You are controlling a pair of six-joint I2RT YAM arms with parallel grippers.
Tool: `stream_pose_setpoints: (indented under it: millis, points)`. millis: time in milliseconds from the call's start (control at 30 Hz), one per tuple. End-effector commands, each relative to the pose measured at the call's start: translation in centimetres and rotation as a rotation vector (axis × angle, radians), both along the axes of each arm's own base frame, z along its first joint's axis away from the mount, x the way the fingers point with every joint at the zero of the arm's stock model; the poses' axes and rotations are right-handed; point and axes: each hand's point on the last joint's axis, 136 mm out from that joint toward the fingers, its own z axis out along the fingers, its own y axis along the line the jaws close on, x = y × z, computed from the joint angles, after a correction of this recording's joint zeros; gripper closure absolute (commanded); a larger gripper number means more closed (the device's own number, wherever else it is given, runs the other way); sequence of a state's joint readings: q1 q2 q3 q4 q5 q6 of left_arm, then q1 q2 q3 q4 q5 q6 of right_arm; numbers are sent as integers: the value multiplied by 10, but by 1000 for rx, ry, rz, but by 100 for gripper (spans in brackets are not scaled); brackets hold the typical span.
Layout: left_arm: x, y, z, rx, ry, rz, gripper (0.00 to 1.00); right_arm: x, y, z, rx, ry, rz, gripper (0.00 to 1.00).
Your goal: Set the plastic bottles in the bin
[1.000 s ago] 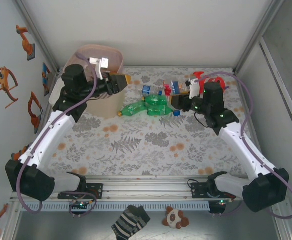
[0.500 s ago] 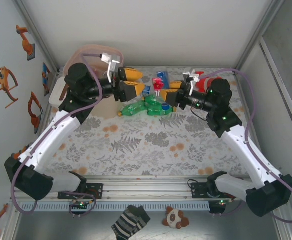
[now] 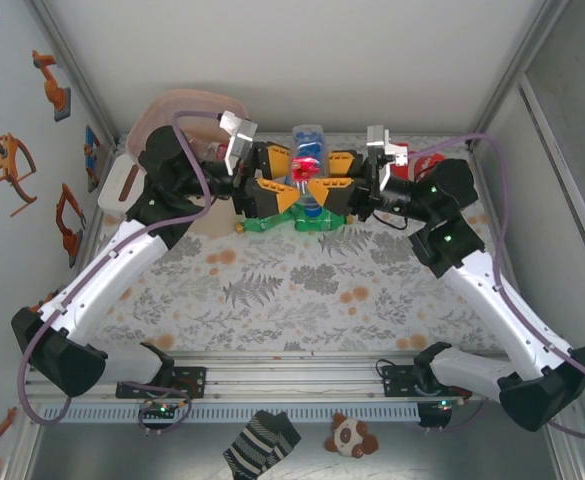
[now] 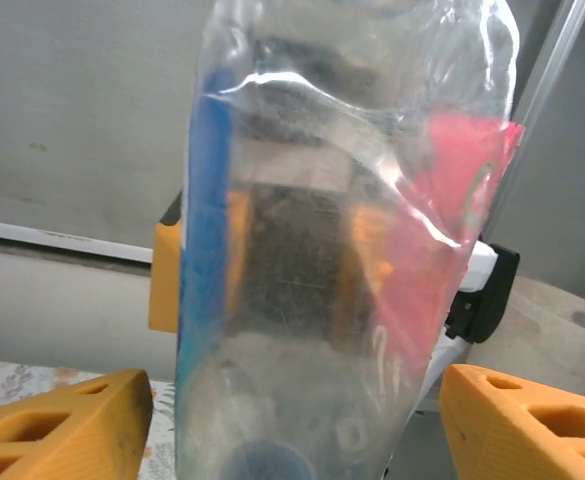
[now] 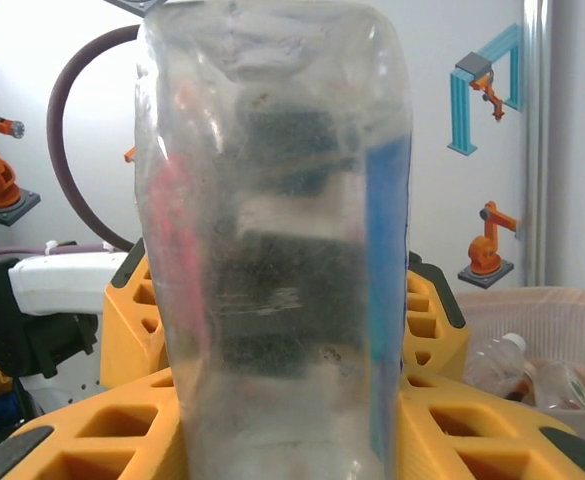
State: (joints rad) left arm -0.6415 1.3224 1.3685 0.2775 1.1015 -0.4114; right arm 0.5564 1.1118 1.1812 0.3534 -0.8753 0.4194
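One clear bottle [image 3: 307,160] stands clamped in the right gripper [image 5: 282,425]; left gripper [image 4: 297,430] gapes wide around it.

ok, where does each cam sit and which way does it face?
Top external: above and behind the arm bases, looking down on the leaf-patterned table; left gripper and right gripper meet at a clear plastic bottle with red and blue label.
Left wrist: faces toward the right arm; own orange fingers flank the bottle with gaps.
Right wrist: faces the opposite way, toward the translucent pink bin; own orange fingers grip the bottle.
Shared: both wrist views show that bottle from opposite sides.
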Motion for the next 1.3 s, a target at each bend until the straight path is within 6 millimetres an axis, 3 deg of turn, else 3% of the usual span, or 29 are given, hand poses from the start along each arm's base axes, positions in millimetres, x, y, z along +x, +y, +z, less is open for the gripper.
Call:
stream_pose_setpoints:
  millis: [0, 167, 400, 533, 767, 1067, 1267]
  points:
    - [-13, 3, 19, -47, -95, -44, 30, -10, 1, 14, 28, -40, 36, 67]
    - [-15, 1, 22, -53, -102, -49, 36, -12, 4, 13, 23, -28, 44, 67]
    - [-17, 0, 23, -57, -110, -50, 53, -11, 4, 9, 15, -9, 34, 68]
    - [-18, 1, 23, -56, -110, -44, 56, -10, 4, 9, 13, -3, 24, 67]
    - [-11, 5, 19, -32, -136, 46, 57, -8, -1, 5, -10, 6, -28, 40]
    - [17, 17, 16, 12, -146, 250, 58, -12, -19, 2, -40, -17, -144, 35]
    - [68, 43, 9, 98, -117, 554, 57, -12, -26, 1, -48, -22, -192, 35]
